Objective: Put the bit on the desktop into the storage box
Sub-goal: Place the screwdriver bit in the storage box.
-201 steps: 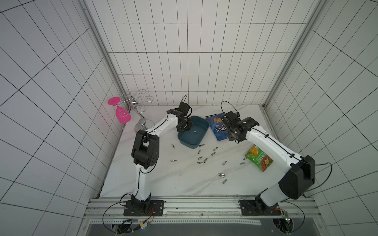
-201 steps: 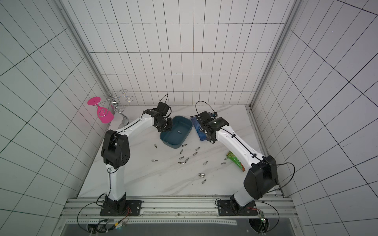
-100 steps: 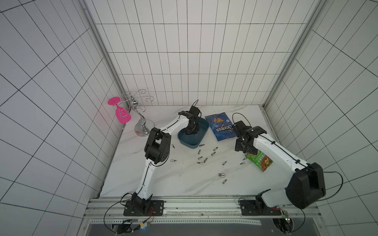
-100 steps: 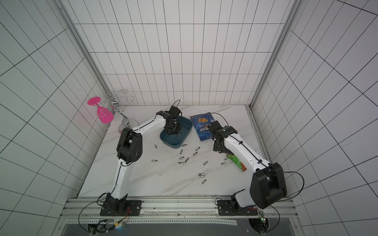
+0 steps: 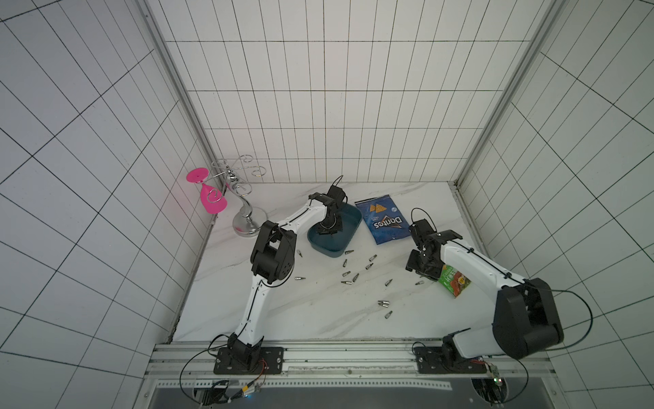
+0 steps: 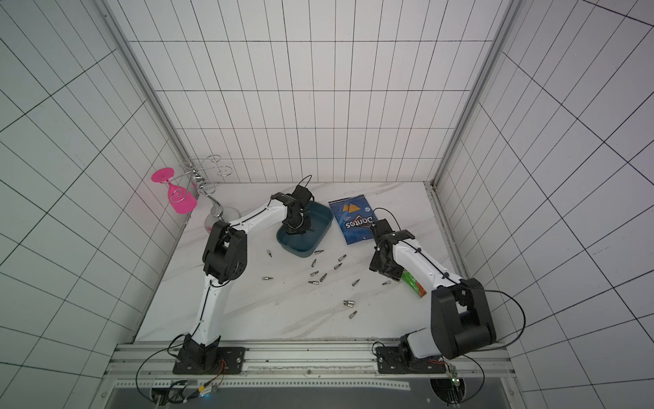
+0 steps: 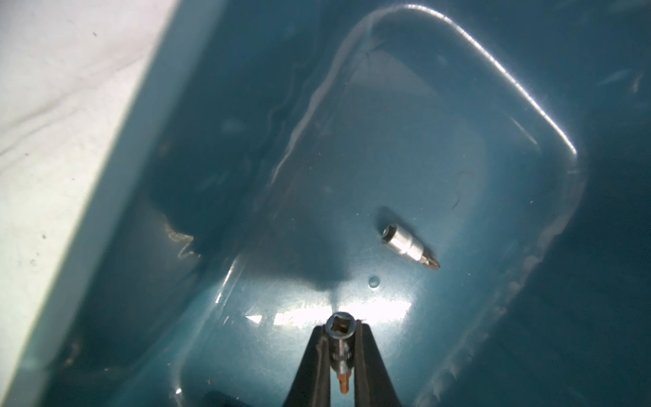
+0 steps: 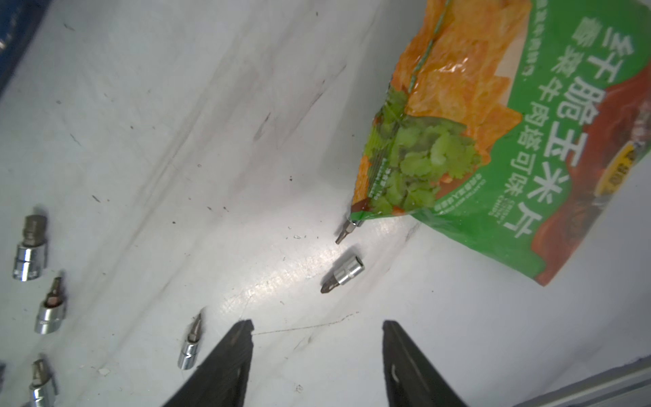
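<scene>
- The bit (image 7: 339, 328) I was carrying sat pinched lengthwise in my closed left hand (image 5: 328, 230), socket end outward. It was inside the storage box (image 7: 211, 141), above the floor and not yet let go.
- A second bit (image 7: 410, 246) already lay on the box floor, off to one side of the held one and clear of it.
- The release looked to me like the risk (round steel on slick plastic). A dropped bit could bounce, roll or knock the lying one, though the walls should keep it in.
- My right hand (image 8: 317, 326) was open with nothing between the jaws, low over the bare worktop (image 8: 176, 141). A loose bit (image 8: 343, 273) lay just beyond the fingertips.
- A tucked bit (image 8: 347, 229) had its base under the corner of the green snack bag (image 8: 510, 141), close to the loose one.
- If I closed off-centre there, I judged I could roll the loose bit away or push it under the bag. I could also catch the foil instead of the steel.
- Further out, scattered bits (image 5: 355, 277) lay on the worktop between the box and my right arm, so much of the job remained.
- The Doritos bag (image 5: 384, 221) lay just beside the box.
</scene>
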Controlling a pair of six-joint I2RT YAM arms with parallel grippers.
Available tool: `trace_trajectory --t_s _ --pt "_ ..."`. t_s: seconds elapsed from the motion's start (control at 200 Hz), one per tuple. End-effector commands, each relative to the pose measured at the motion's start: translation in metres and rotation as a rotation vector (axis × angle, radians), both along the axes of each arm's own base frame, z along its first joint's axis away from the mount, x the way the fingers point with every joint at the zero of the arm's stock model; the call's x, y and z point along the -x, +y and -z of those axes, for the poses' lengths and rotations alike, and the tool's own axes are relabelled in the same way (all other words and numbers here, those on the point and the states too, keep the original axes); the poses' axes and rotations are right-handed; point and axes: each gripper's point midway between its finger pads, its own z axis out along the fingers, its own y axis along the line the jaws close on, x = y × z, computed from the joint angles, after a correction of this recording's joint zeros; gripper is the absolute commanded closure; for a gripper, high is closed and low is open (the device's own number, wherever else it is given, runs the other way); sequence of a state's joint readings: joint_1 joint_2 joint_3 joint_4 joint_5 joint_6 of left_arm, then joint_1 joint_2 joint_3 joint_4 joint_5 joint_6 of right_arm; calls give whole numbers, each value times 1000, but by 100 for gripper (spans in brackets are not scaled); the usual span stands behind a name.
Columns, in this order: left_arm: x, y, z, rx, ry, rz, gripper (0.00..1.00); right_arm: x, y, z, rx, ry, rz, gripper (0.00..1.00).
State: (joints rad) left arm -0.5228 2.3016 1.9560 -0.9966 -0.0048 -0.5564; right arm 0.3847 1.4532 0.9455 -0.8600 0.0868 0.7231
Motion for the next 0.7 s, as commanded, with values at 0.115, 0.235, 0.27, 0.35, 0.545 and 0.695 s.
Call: trace_trajectory --t_s 0.115,0.235,0.27,0.35,0.545,0.695 --pt "-4 6 9 -44 17 17 100 -7 -5 15 -15 32 39 45" --pt "-4 6 6 -41 12 15 100 -7 -8 21 2 47 37 45" --pt "-5 6 6 -42 10 18 100 -7 -10 22 10 52 40 45" --pt "-5 6 5 -42 7 17 95 -6 -14 25 22 62 37 45" --pt "-8 5 4 -42 0 17 81 -10 -24 30 49 66 36 46" --pt "-8 5 4 -45 2 23 77 -14 -26 36 51 77 31 47"
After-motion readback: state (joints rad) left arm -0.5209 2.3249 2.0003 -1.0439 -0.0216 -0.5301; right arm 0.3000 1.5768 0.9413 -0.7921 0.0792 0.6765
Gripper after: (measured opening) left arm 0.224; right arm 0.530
